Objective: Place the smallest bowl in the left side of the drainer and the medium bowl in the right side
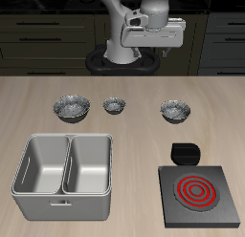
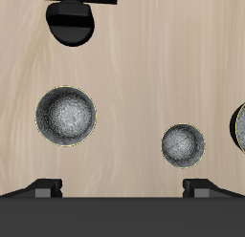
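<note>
Pincer high, nothing picked up
Pincer empty, jaws wide; smallest bowl stands in the middle of the far row, medium bowl beside it; descend centred over one rim, drainer near

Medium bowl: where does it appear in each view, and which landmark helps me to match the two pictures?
Exterior view: the medium bowl stands apart from the other two bowls, just behind the stove.
Wrist view: the medium bowl is the wider of the two bowls seen whole.
Shared landmark: the stove's black tab, the thing nearest this bowl in both views.
</note>
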